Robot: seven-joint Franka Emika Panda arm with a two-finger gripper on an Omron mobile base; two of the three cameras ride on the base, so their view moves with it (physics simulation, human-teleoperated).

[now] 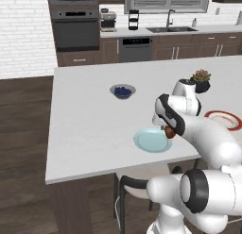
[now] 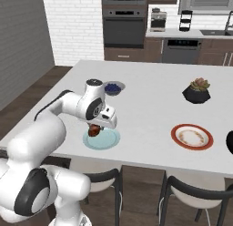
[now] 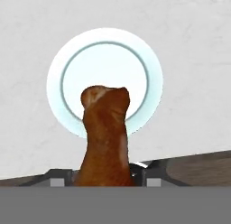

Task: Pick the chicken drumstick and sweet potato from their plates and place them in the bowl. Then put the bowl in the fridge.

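The chicken drumstick (image 3: 105, 137) is clamped between the jaws of the gripper (image 3: 104, 173), standing up the centre of the hand view with its bone end uppermost in the frame; the jaws are closed on its lower part, partly parted around it. It hangs clear above the light blue plate (image 3: 63, 56), which lies bare beneath it on the white counter (image 3: 189, 47). In the right base view the drumstick (image 2: 94, 130) shows as a dark brown lump under the gripper (image 2: 96, 128) at centre left, over the blue plate (image 2: 111, 141); in the left base view the same lump (image 1: 168, 132) sits at the right rim of that plate (image 1: 149, 141). The red-rimmed plate (image 2: 192, 136) lies at the right of the right base view, and its centre appears empty; I cannot locate the sweet potato. A black rounded edge (image 2: 230, 143) at the far right border may be the bowl, but too little shows to be certain. The small bowl of blueberries (image 2: 113, 88) and the potted plant (image 2: 196, 90) stand further back. Risks, as judged: the drumstick tapers and is held near one end, so it may pivot or slip during a long sideways swing; the carry would pass over the red-rimmed plate and near the plant; a release off-centre could drop it on the counter instead of inside the bowl.
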